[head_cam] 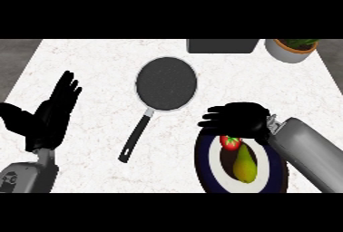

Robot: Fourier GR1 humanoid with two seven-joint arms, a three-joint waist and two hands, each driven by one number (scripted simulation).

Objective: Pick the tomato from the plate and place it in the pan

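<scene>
A red tomato (231, 142) lies on the far part of a white plate with a dark blue rim (202, 159), beside a green-yellow pear (245, 165). My right hand (237, 119) hovers over the plate's far edge, directly above the tomato, fingers curled and pointing left; it partly hides the tomato but I cannot see it closed round it. The dark pan (167, 84) sits on the counter to the upper left of the plate, its black handle (134, 139) running toward me. My left hand (53, 113) rests open at the left side, fingers up.
A dark rectangular object (222, 45) lies at the counter's far edge. A potted plant in a pale pot (289, 50) stands at the far right corner. White marbled counter (94, 63) spreads between the pan and my left hand.
</scene>
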